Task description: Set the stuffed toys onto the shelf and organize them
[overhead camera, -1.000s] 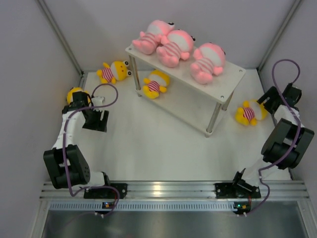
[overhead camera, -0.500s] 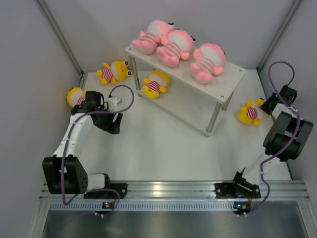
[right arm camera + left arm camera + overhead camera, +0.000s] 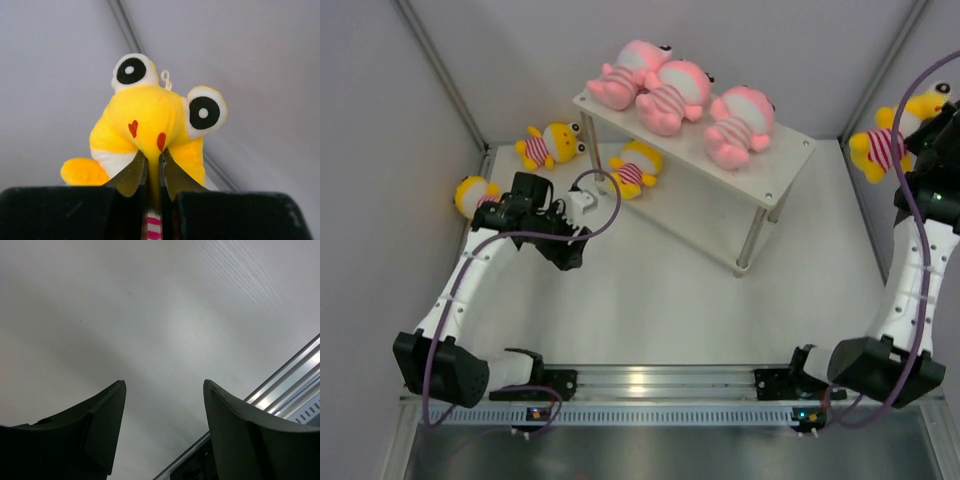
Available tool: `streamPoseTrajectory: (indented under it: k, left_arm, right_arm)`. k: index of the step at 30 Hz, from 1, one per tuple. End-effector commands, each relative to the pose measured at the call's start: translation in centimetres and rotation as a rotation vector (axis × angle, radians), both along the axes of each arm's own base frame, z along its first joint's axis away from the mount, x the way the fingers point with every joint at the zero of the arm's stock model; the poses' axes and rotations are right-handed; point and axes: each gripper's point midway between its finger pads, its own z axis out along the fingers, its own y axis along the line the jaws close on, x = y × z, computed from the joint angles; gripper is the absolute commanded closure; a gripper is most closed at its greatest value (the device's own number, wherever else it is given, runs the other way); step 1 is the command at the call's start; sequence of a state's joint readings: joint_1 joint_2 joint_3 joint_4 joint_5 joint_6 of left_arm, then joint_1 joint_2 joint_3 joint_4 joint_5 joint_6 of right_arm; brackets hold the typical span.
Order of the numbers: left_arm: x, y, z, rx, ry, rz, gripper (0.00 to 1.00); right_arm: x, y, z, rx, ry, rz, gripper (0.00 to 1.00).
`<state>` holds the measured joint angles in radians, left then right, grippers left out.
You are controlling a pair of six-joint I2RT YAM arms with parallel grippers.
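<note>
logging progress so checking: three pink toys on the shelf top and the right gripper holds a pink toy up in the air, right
No: the toy in the right gripper is yellow, not pink, as the right wrist view shows. Three pink toys do lie on the shelf top.

three toys on the shelf; another toy seemingly beneath it.
</note>
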<state>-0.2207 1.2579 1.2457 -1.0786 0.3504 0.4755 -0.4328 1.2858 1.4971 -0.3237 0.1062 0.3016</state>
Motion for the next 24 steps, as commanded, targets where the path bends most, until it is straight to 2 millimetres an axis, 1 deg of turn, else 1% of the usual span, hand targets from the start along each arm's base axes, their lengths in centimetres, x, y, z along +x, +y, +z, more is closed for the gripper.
streamPoseTrajectory:
  k: [1,2,3,4,5,6,7,8,9,10,11,12,13,14,15,16,17,18,19,20,21,22,23,24]
  left_arm:
    - [0.2,-0.7,3.2,-0.030,-0.065,0.010,0.31]
    - [0.3,-0.8,3.7,-0.036,-0.068,0.030,0.31]
    - [0.5,-0.9,4.3,-0.044,-0.083,0.035,0.31]
    - [0.6,-1.1,5.7,-0.060,-0.119,0.033,0.32]
    - [0.7,-1.2,6.3,-0.067,-0.135,0.030,0.32]
    - [0.7,-1.3,7.0,-0.074,-0.146,0.027,0.31]
    - [1.0,-1.4,8.6,-0.086,-0.185,0.029,0.31]
    - [1.1,-1.5,9.3,-0.095,-0.203,0.033,0.31]
    - [1.1,-1.6,10.1,-0.105,-0.217,0.034,0.30]
    - [1.2,-1.7,11.7,-0.125,-0.254,0.033,0.30]
    - [1.1,-1.9,12.5,-0.141,-0.271,0.028,0.29]
    - [0.9,-2.2,13.3,-0.161,-0.282,0.016,0.29]
    - [0.7,-2.4,14.7,-0.182,-0.317,0.009,0.28]
    - [0.5,-2.5,15.5,-0.196,-0.332,0.007,0.28]
    - [0.2,-2.6,16.5,-0.212,-0.359,-0.002,0.27]
    - [-0.2,-2.5,17.2,-0.217,-0.382,-0.006,0.27]
    - [-0.3,-2.4,17.6,-0.216,-0.401,-0.009,0.26]
    - [-0.5,-2.2,18.0,-0.212,-0.418,-0.009,0.25]
    - [-0.9,-1.9,18.5,-0.203,-0.448,-0.010,0.25]
    - [-1.1,-1.7,18.9,-0.196,-0.469,-0.012,0.24]
    - [-1.5,-1.5,19.4,-0.195,-0.494,-0.014,0.23]
    - [-1.7,-1.3,19.7,-0.189,-0.511,-0.018,0.22]
    - [-2.0,-1.2,20.5,-0.192,-0.533,-0.025,0.21]
    - [-2.5,-1.5,21.3,-0.209,-0.550,-0.050,0.18]
  right_arm:
    - [-6.0,3.3,11.8,-0.137,-0.225,-0.070,1.00]
    - [-6.9,5.7,13.8,-0.156,-0.272,-0.020,1.00]
    - [-7.4,7.0,15.2,-0.159,-0.310,0.005,1.00]
    - [-8.7,8.0,17.4,-0.162,-0.369,0.018,1.00]
    - [-9.0,10.4,18.5,-0.144,-0.405,0.087,1.00]
    - [-9.7,11.7,19.5,-0.136,-0.441,0.128,1.00]
    - [-10.2,12.7,20.5,-0.123,-0.474,0.159,1.00]
    - [-10.3,15.9,21.1,-0.081,-0.511,0.273,1.00]
    - [-10.4,17.3,21.7,-0.063,-0.546,0.322,1.00]
    - [-10.1,20.1,21.5,-0.033,-0.553,0.415,1.00]
    - [-10.0,21.5,21.6,-0.022,-0.561,0.454,1.00]
    - [-9.1,23.5,21.1,-0.011,-0.546,0.500,1.00]
    - [-9.2,26.8,21.2,0.005,-0.549,0.582,1.00]
    - [-7.8,29.5,20.3,0.002,-0.516,0.630,1.00]
    - [-7.5,31.7,19.9,0.004,-0.504,0.679,1.00]
    - [-8.1,34.5,20.2,0.024,-0.505,0.751,1.00]
    - [-6.9,37.1,19.0,0.019,-0.472,0.783,1.00]
    - [-6.8,38.6,18.8,0.019,-0.469,0.812,1.00]
    - [-7.1,40.5,19.0,0.034,-0.475,0.859,1.00]
    - [-6.1,42.5,17.7,0.025,-0.437,0.886,1.00]
    - [-6.3,43.3,18.6,0.031,-0.452,0.912,1.00]
    - [-5.9,45.6,17.2,0.016,-0.406,0.947,1.00]
    - [-6.1,46.5,17.2,0.010,-0.404,0.961,1.00]
    - [-6.9,47.9,17.4,0.008,-0.410,0.996,1.00]
